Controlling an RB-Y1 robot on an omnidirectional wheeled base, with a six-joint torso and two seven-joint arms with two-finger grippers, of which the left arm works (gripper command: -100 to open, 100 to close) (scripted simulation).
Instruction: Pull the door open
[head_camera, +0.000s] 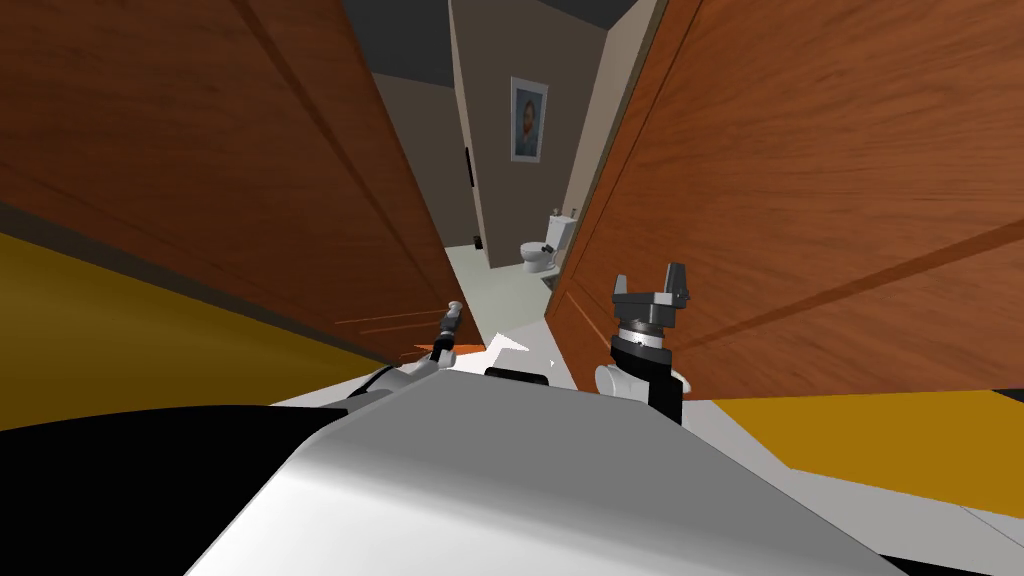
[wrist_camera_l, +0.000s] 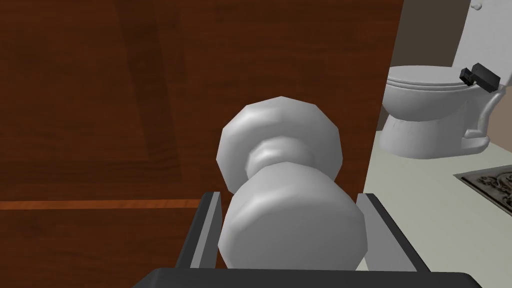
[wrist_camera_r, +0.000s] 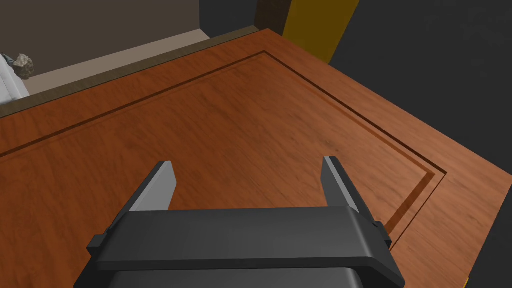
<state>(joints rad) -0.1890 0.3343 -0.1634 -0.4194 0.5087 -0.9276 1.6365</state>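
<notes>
Your left gripper (wrist_camera_l: 289, 196) clasped the door knob (wrist_camera_l: 292, 225); the door (wrist_camera_l: 100, 100) stood ajar — more pulling likely remained; right gripper (wrist_camera_r: 250, 167) spread, empty.

Left claw (wrist_camera_l: 290, 196) — tight on grey knob (wrist_camera_l: 292, 227)

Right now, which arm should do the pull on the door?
Left. The left gripper is clamped on the grey door knob; the right gripper is open, facing a bare wooden panel with nothing to grip.

Head camera ahead through door gap, left wrist close on knob (wrist_camera_l: 292, 225), both show toilet (head_camera: 537, 256), right wrist close, facing right door (wrist_camera_r: 240, 125)
</notes>
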